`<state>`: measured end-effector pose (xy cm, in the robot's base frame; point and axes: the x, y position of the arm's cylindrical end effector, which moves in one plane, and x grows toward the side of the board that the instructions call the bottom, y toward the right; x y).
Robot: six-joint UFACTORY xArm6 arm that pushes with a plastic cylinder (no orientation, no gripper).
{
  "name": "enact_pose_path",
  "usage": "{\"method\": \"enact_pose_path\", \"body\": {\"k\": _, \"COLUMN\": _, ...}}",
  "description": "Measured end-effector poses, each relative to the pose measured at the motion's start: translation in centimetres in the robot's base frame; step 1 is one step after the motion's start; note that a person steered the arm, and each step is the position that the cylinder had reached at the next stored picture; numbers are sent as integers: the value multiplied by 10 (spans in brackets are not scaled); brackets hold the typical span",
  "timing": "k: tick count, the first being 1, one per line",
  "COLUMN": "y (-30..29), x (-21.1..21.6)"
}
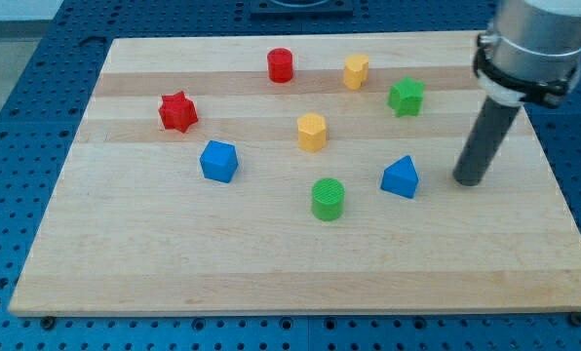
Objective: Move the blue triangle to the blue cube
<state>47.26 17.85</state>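
The blue triangle (pixel 400 177) lies on the wooden board right of centre. The blue cube (pixel 218 161) sits left of centre, well apart from the triangle. A green cylinder (pixel 328 199) stands between them, slightly lower in the view. My tip (pixel 469 180) rests on the board just to the right of the blue triangle, a short gap away and not touching it. The dark rod rises from it toward the view's top right.
A yellow hexagonal block (pixel 312 132) sits above the green cylinder. A red star (pixel 177 112) is at the left, a red cylinder (pixel 281 65) and a second yellow block (pixel 356 71) near the top, a green star (pixel 406 96) at the upper right.
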Motion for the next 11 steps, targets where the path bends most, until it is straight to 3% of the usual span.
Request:
{"method": "enact_pose_path", "body": {"k": 1, "y": -33, "x": 6}}
{"method": "enact_pose_path", "body": {"k": 2, "y": -25, "x": 17}}
{"method": "enact_pose_path", "body": {"k": 5, "y": -88, "x": -5}}
{"method": "enact_pose_path", "body": {"k": 8, "y": -110, "x": -17}}
{"method": "enact_pose_path", "body": {"k": 10, "y": -221, "x": -26}}
{"method": "enact_pose_path", "body": {"k": 11, "y": -236, "x": -26}}
